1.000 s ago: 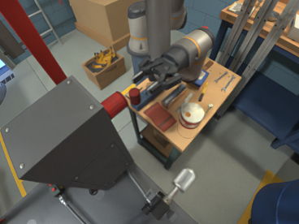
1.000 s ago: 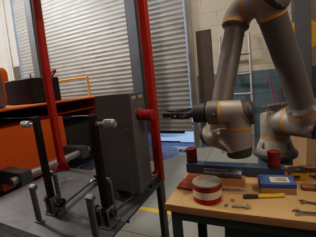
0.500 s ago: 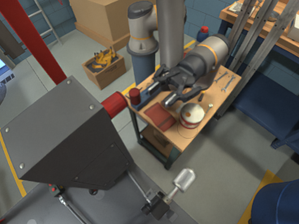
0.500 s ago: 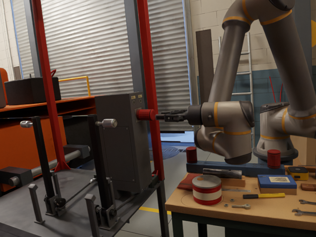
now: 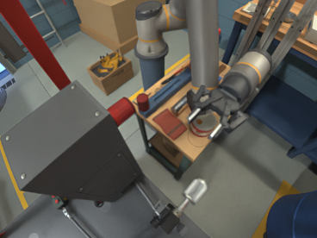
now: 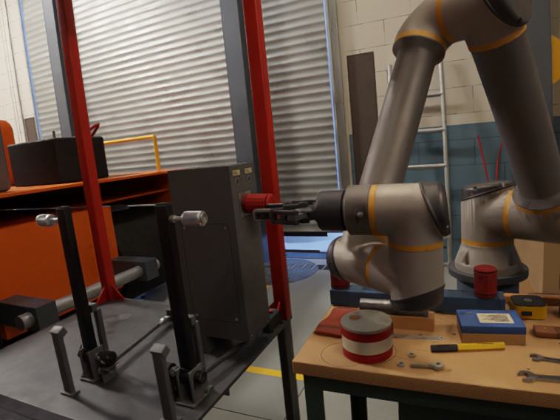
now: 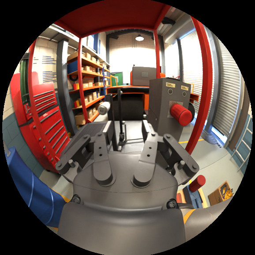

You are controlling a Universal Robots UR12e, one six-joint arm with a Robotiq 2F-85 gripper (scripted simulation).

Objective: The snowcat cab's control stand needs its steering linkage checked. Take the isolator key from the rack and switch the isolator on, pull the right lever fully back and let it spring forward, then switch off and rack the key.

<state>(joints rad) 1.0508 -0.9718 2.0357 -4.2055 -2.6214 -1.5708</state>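
Note:
The grey control stand point(image 6: 217, 253) carries the red isolator key point(image 6: 255, 202) plugged into its side face, under two small labelled sockets point(image 7: 177, 91). The right lever, with a silver knob point(image 6: 192, 218), stands upright beside the stand, and a second lever knob point(image 6: 46, 220) shows farther left. My gripper point(image 6: 266, 212) is open and holds nothing; it hovers level with the key, off to one side of it, above the gap between stand and workbench point(image 5: 206, 120). On the bench a blue rack point(image 6: 420, 298) holds a red cylinder point(image 6: 485, 280).
A cardboard box point(image 5: 110, 73) of tools sits on the floor by the robot base. The red cab frame posts point(image 6: 266, 154) flank the stand. The bench carries a red-and-white tin point(image 6: 366, 336), a blue block point(image 6: 490, 325), a yellow-handled tool and spanners.

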